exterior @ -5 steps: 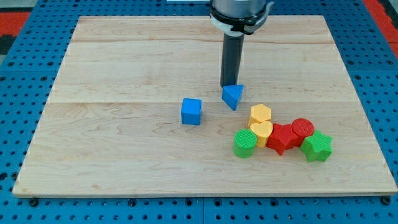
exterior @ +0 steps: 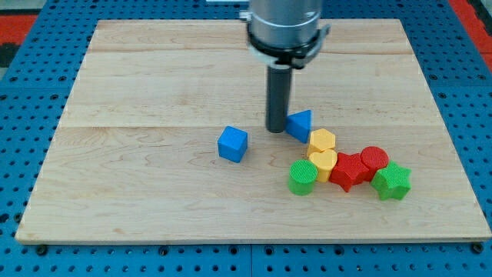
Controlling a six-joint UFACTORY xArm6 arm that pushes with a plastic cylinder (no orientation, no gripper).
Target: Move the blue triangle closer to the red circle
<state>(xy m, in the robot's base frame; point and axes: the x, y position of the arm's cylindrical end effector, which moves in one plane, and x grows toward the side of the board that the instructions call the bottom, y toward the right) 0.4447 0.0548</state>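
Contact side chosen to suit the goal: tip (exterior: 275,129) set just to the view's left of blue triangle (exterior: 300,124), touching or nearly so, ready to shove it rightward and down toward red circle (exterior: 374,159), well beyond the yellow hexagon (exterior: 322,141). Rod upright, hanging from the view's top. No jaws on this end effector, gripping nothing. Blue cube (exterior: 232,144) left of tip, apart.

Blue cube (exterior: 232,144) sits alone left of the yellow heart (exterior: 324,161); green cylinder (exterior: 302,177) touches that heart's lower left.
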